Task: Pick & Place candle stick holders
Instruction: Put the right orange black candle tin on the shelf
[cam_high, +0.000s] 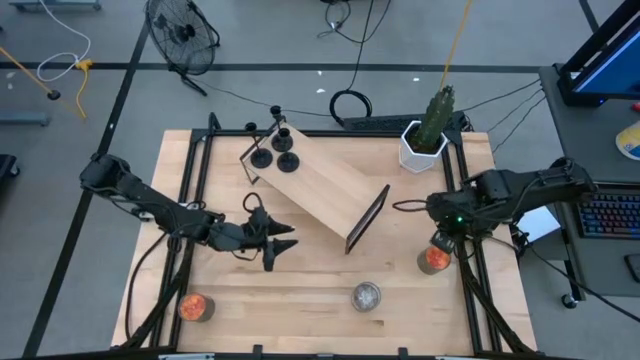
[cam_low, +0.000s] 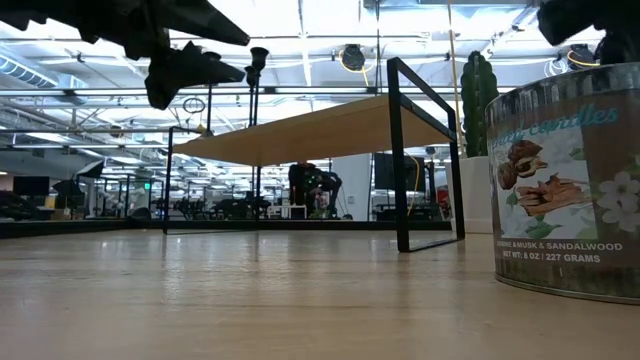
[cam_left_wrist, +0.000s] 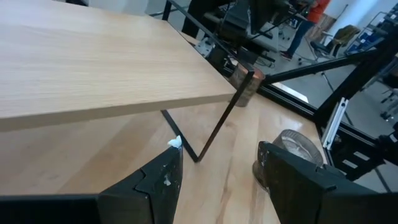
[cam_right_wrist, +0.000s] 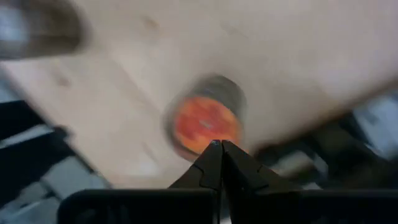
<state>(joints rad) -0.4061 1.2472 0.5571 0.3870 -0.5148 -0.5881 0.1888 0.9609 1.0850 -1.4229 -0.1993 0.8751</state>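
Hovering over the right side of the table, my right gripper has its fingers pressed together on nothing, and an orange glass cup sits directly beneath the tips, apart from them. My left gripper hangs near the table's middle with its fingers spread and empty, beside the low wooden shelf. From its wrist camera I see the silvery cup just beyond the fingers and the orange cup farther off past the shelf's black leg. A second orange glass cup stands at the front left corner, well apart from both tools. Three black candle stick holders cluster on the far end of the shelf top.

Blur smears the right wrist picture, so I cannot read the cup's rim. At table height a candle tin is cut off at the right edge, its label reading sandalwood.

Light wood planks form the tabletop, framed in black rails. A white pot with a green cactus stands at the far right corner, and a floor fan and loose cables lie on the grey floor beyond
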